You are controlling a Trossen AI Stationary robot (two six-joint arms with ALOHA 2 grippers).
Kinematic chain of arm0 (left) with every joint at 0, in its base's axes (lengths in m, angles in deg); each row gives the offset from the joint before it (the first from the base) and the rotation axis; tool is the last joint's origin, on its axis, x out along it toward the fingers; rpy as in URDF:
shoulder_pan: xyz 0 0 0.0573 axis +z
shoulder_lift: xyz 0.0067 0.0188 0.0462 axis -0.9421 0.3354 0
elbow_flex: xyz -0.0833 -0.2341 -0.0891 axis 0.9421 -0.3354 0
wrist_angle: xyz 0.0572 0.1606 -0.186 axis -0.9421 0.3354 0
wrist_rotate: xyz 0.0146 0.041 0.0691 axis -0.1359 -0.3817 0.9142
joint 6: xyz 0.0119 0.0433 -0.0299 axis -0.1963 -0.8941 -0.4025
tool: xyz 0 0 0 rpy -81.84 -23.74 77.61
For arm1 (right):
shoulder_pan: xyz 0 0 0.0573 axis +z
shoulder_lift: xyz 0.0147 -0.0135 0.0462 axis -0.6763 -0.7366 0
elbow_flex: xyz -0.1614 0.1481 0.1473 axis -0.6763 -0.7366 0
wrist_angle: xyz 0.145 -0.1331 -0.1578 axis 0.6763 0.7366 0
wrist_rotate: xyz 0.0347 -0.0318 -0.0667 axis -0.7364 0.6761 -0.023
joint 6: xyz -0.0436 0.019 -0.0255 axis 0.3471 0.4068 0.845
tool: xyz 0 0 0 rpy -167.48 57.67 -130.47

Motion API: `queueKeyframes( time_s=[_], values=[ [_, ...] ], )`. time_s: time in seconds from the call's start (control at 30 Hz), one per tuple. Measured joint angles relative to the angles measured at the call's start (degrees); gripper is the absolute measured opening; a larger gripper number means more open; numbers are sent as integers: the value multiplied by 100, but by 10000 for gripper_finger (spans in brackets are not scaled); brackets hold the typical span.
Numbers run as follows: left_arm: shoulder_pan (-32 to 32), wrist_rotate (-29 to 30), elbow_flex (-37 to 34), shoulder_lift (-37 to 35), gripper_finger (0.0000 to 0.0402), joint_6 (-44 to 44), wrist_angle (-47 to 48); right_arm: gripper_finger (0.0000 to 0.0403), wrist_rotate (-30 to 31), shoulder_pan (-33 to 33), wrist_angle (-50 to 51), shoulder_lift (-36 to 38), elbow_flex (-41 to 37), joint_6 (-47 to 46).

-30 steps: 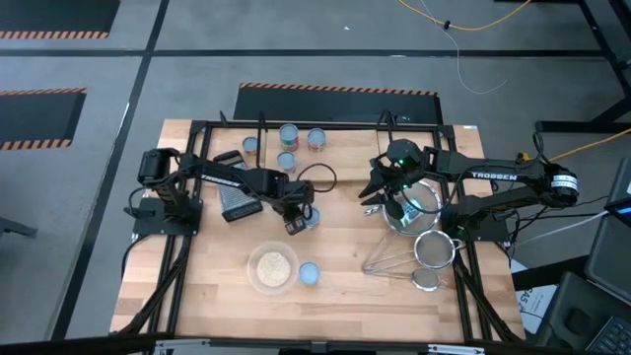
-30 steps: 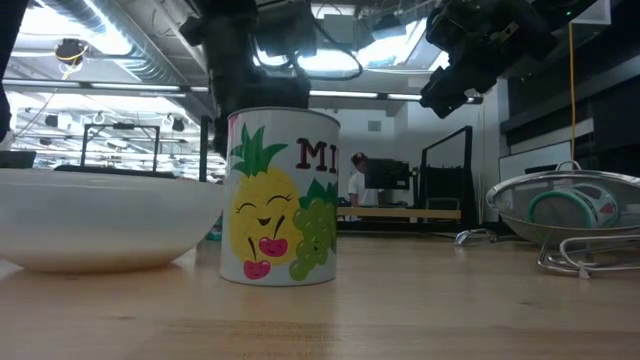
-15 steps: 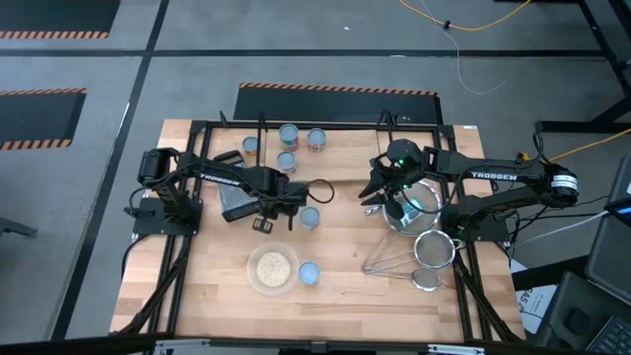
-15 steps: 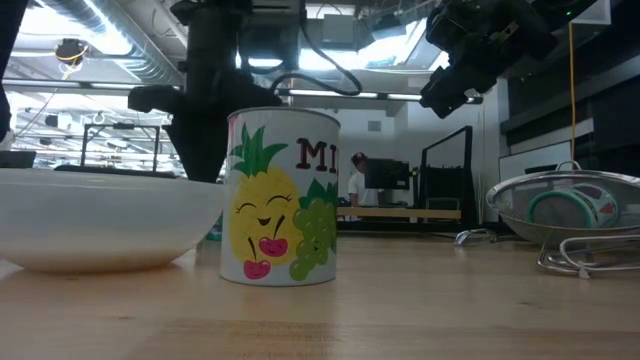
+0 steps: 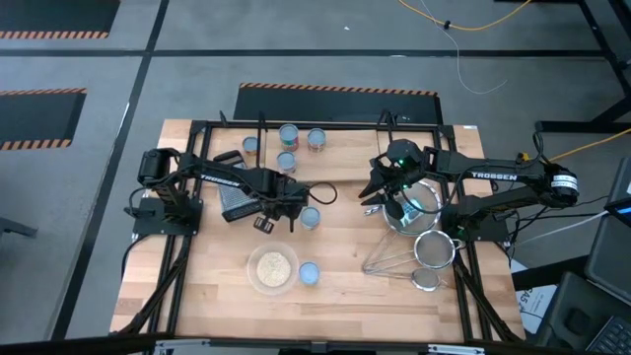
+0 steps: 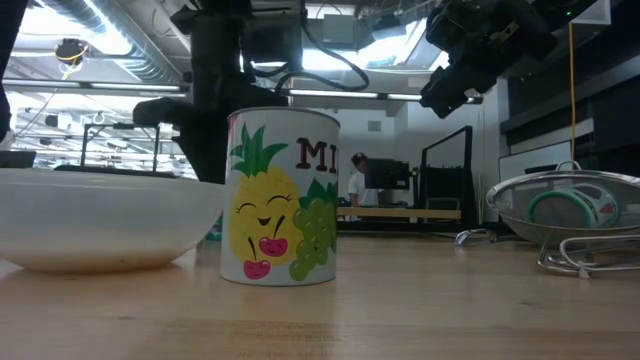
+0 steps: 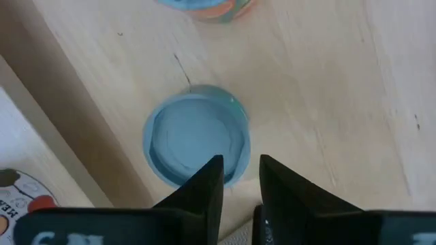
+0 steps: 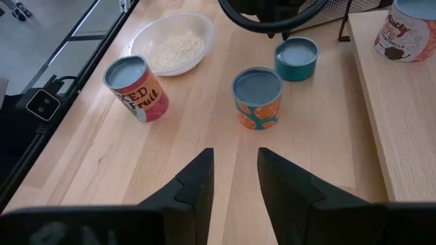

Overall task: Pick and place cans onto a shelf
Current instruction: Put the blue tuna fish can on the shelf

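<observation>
Pale blue lid up, the teal can [image 7: 197, 141] stands on the table's middle just below my left gripper [image 7: 236, 178], whose jaws sit nearly together and empty, so I judge I'm lining up over it. My right gripper [image 8: 233, 178] waits slightly parted near the strainer bowl [image 5: 419, 202], while the shelf [image 5: 325, 133] along the far edge already carries other cans [image 5: 288, 133].

We are viewing grey floor [image 5: 118, 89] carrying orange-and-black hazard stripes [image 5: 335, 90], yellow cable [image 5: 463, 22] trailing, ceiling lights [image 6: 90, 45] glowing overhead.

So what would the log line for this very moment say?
left end effector: open, above teal can | right end effector: open, waiting over table | shelf: several cans in view
</observation>
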State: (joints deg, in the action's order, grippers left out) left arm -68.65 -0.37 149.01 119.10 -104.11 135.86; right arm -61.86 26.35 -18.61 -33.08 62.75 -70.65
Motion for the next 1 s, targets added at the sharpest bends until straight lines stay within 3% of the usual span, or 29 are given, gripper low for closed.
queueKeyframes(
  time_s=[0.57, 1.0],
  values=[
    [-4, -98, -21, 2, 88, 109, -58, 118, 0, 2, 0, 0, 0, 8],
    [0, -82, -457, 9, 88, 125, -484, 118, 0, 2, -2, 0, 0, 15]
  ],
)
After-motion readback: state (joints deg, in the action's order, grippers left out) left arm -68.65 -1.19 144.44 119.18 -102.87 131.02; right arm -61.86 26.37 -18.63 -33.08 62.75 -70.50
